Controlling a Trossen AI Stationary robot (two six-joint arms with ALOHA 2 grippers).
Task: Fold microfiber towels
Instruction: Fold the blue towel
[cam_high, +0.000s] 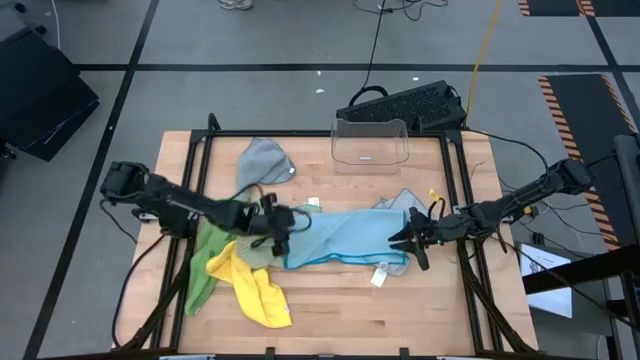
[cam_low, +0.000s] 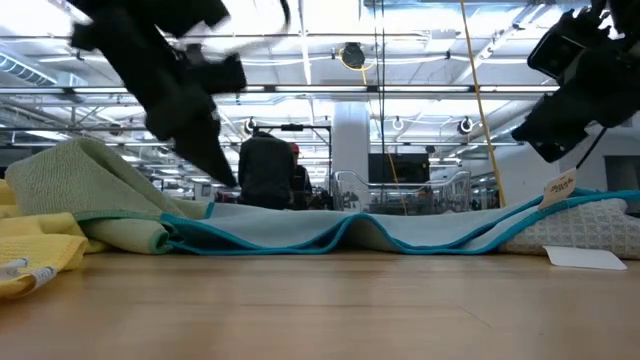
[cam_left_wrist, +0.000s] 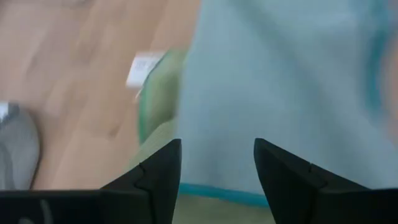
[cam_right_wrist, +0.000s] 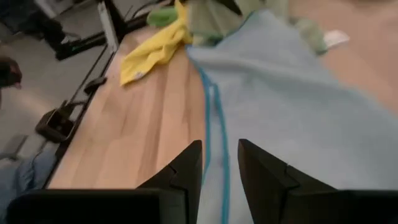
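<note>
The yellow towel (cam_high: 255, 285) lies crumpled nearest the front edge of the tabletop (cam_high: 340, 310), left of centre, its end over the bright green towel (cam_high: 203, 268), which trails toward the left edge; just beyond them the light blue towel (cam_high: 340, 238) is spread flat across the middle, teal-hemmed, with one ripple along its near hem in the low view; a sage green towel (cam_low: 90, 175) is bunched at its left end; a grey towel (cam_high: 265, 162) sits rumpled at the far left, and another grey one (cam_high: 400, 203) peeks out past the blue towel's far right corner; the left gripper (cam_high: 279, 228) hangs over the blue towel's left end, jaws parted and empty; the right gripper (cam_high: 414, 240) is over its right end, jaws narrowly apart over the hem, and I cannot tell whether they pinch it; bare wood lies along the near right; a clear plastic bin (cam_high: 370, 143) stands at the far edge, a black case behind it; beyond, an open hall with ceiling lights.
</note>
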